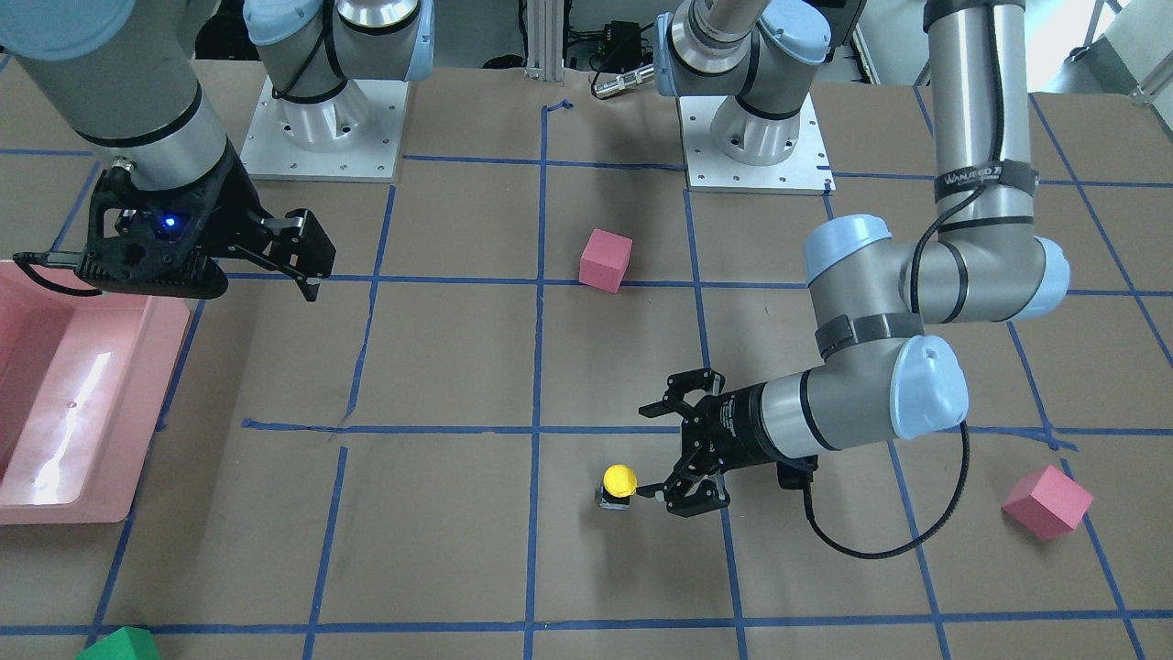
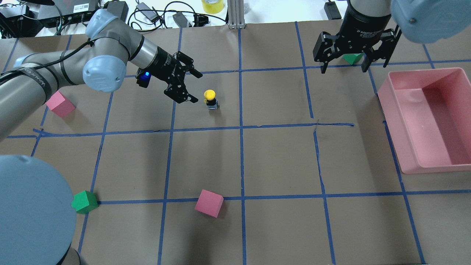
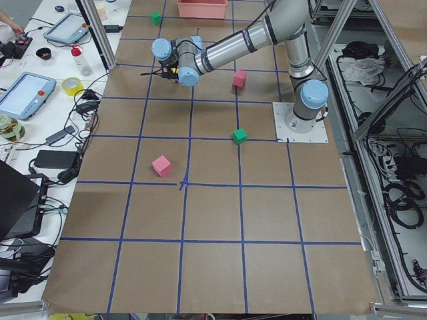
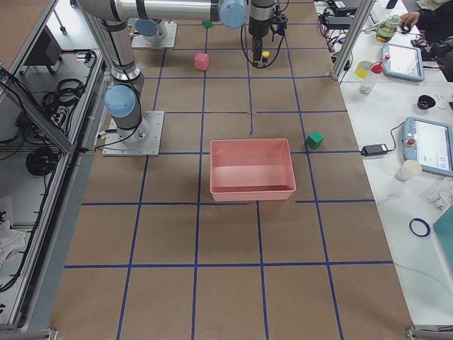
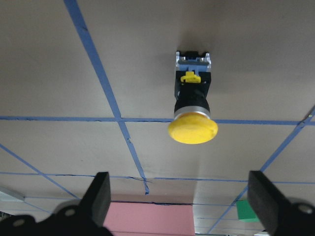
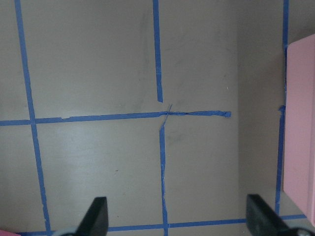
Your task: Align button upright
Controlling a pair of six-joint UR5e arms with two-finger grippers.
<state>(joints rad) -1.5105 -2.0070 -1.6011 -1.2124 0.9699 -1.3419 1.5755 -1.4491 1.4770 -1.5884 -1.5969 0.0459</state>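
Now the button (image 2: 210, 99) stands upright on the brown worktop (image 2: 279, 158), yellow cap on top and grey base down. It sits toward the edge farthest from the robot, a little left of the middle. The left tool (image 2: 195, 87) is low and just beside it, fingers spread wide, with the button ahead of the fingertips and apart from them. The right tool (image 2: 344, 68) hangs on the right side, also spread wide, next to a pink tray (image 2: 441, 121).

My table (image 2: 279, 162) holds the upright button (image 2: 211, 99) and a pink bin (image 2: 399, 125). I count two pink cubes (image 2: 209, 203), two green cubes (image 2: 84, 201).
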